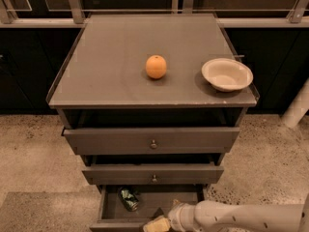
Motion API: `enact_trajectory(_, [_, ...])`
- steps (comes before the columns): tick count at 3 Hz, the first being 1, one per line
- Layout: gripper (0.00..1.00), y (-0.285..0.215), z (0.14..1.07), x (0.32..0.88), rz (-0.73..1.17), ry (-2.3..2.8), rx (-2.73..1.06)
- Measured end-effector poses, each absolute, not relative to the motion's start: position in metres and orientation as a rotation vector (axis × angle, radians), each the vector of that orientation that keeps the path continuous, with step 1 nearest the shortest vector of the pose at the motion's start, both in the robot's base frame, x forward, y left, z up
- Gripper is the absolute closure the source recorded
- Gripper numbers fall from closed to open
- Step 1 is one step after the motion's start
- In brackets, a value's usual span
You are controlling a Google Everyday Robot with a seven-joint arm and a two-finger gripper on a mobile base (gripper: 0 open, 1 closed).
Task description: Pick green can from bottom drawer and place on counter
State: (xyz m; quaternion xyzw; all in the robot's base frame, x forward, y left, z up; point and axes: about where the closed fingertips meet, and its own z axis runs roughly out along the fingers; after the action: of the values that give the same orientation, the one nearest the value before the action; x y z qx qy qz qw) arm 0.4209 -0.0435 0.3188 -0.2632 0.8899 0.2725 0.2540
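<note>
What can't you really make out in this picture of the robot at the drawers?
All in the camera view:
- The gripper, at the front of the bottom drawer to the right of the green can: its lower part is cut off by the picture's bottom edge.
- Green can: markings too small and dark to read.
- Bottom drawer: its back is hidden under the middle drawer.
- Middle drawer: contents hidden by the drawer above.

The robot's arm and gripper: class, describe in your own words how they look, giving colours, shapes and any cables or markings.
The arm is a smooth, rounded, off-white tube with a ringed collar at the wrist. The gripper, low in the view at the front of the open bottom drawer, is a smaller pale tan piece. No cables show, but small dark dots mark the arm.
</note>
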Motion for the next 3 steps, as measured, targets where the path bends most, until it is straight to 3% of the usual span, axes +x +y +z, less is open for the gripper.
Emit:
enact_trajectory(2, [0.0, 0.008, 0.274, 0.452, 0.735, 2.284, -0.697])
enact_trajectory(3, [0.0, 0.008, 0.273, 0.452, 0.735, 2.286, -0.696])
